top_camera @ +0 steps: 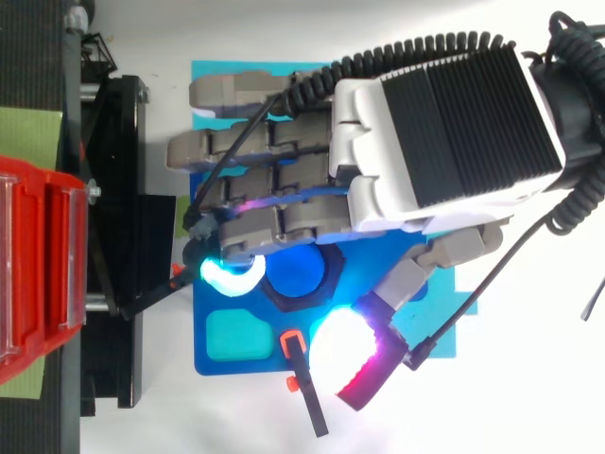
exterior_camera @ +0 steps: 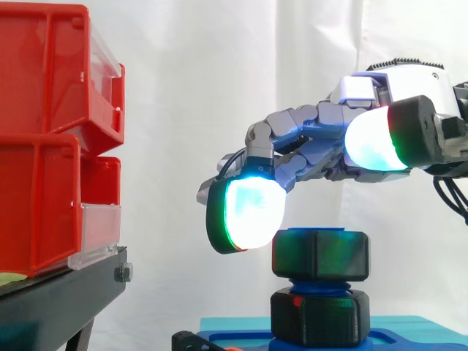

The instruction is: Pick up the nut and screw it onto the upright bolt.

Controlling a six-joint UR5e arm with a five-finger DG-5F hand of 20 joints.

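Side view: hand loose, gripping nothing, one pad perhaps touching the nut on the bolt, where a nudge could cross-thread it.

Robotics lab test setup, white curtain as backdrop, red storage bins on a black stand, blue fixture plate under a robot hand
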